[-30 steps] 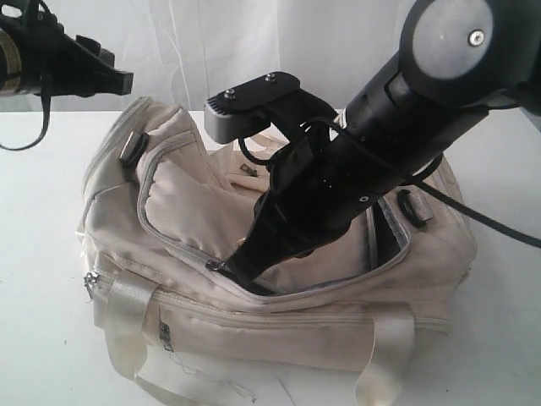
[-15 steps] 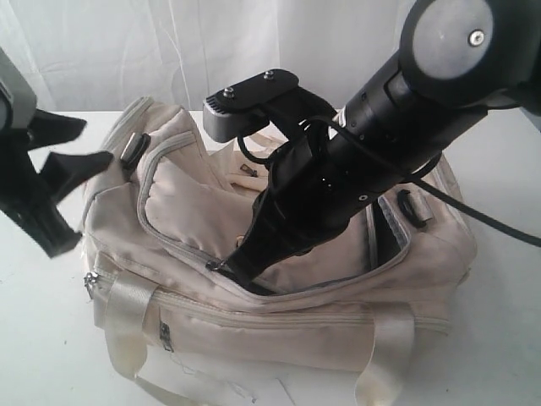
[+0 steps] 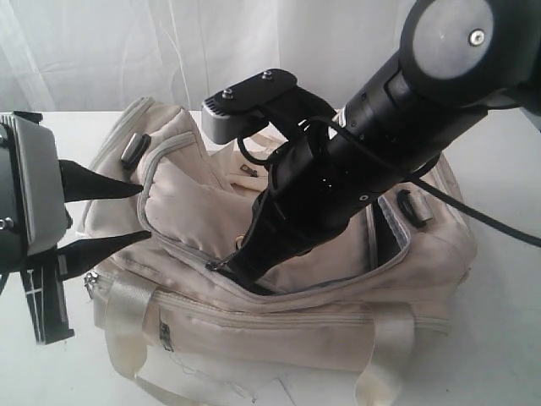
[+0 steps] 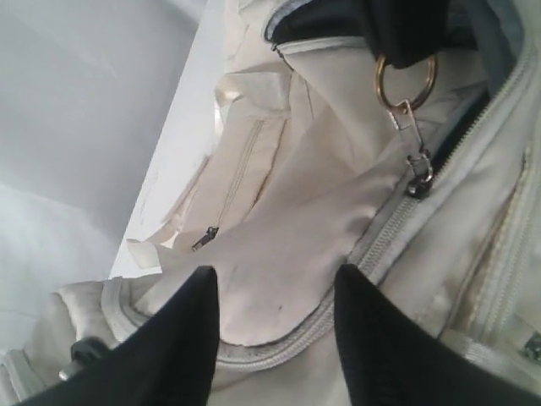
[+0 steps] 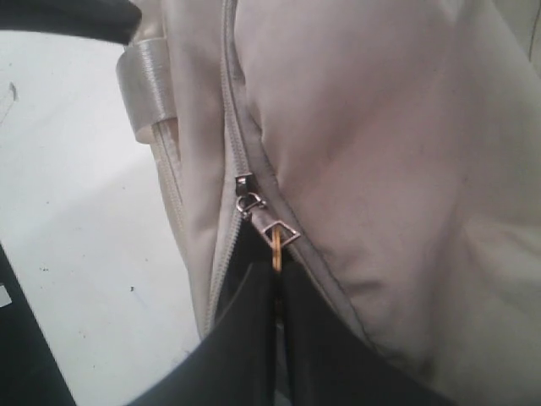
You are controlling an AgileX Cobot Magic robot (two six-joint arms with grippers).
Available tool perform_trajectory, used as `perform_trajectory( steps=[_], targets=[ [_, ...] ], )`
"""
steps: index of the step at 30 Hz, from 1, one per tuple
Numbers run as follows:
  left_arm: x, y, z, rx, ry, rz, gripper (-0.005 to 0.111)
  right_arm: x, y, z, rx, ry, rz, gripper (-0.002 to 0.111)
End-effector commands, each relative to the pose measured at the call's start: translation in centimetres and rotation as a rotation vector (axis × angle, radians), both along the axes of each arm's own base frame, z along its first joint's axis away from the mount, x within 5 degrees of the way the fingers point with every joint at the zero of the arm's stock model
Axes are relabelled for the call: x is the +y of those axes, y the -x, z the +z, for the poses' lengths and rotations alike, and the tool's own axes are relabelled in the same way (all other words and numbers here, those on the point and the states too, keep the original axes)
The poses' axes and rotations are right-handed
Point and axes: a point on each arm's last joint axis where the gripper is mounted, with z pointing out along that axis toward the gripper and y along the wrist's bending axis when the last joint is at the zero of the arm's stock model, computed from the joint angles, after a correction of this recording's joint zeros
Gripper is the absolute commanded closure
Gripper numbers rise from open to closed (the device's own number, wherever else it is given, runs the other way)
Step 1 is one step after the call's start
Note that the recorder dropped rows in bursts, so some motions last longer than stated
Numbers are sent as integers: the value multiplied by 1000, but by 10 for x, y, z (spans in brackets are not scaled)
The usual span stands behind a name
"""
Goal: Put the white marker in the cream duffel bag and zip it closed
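The cream duffel bag [image 3: 279, 326] lies on the white table, its top zipper partly open, a dark gap showing near its right end. My right gripper [image 3: 226, 269] reaches down across the bag and is shut on the brass ring [image 5: 275, 249] of the zipper pull [image 5: 245, 203]. The same ring [image 4: 406, 80] shows in the left wrist view. My left gripper [image 3: 139, 210] is open at the bag's left end, its fingers [image 4: 190, 338] astride the curved grey zipper edge of the top flap [image 4: 296, 220]. The white marker is out of sight.
Glossy webbing handles [image 3: 127, 326] hang over the bag's front side onto the white tabletop [image 3: 499, 338]. A small black clip [image 3: 133, 150] sits on the bag's left shoulder and another [image 3: 412, 207] on the right. A white curtain [image 3: 169, 51] closes the back.
My left arm has swung down from the upper left and now has its open fingers at the bag's left end flap. The right gripper has stayed on the zipper ring.
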Motion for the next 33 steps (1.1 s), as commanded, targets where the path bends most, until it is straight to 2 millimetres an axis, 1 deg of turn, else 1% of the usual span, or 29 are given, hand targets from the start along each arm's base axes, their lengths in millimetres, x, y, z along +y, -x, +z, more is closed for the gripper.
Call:
perform_trajectory(
  steps=[1, 6, 12, 14, 21, 27, 33],
  targets=[
    [-1, 7, -10, 20, -17, -37, 59, -1, 1, 1, -4, -4, 5, 108],
    [-3, 15, -26, 48, -54, -65, 58, -1, 1, 1, -7, -4, 7, 108],
    [-9, 19, -29, 48, -77, -79, 44, -1, 0, 1, -23, -10, 8, 108],
    [-9, 19, -30, 42, -87, -71, 42, 0, -1, 1, -25, -11, 9, 108],
    [-11, 18, -31, 16, -128, -76, 42, 0, -1, 2, -35, -15, 16, 108],
    [-12, 11, -41, 13, -203, -93, 42, 1, -1, 2, -28, -25, 15, 108],
    [-13, 3, -46, 23, -230, -78, 42, 1, -1, 2, -27, -30, 13, 108]
  ],
)
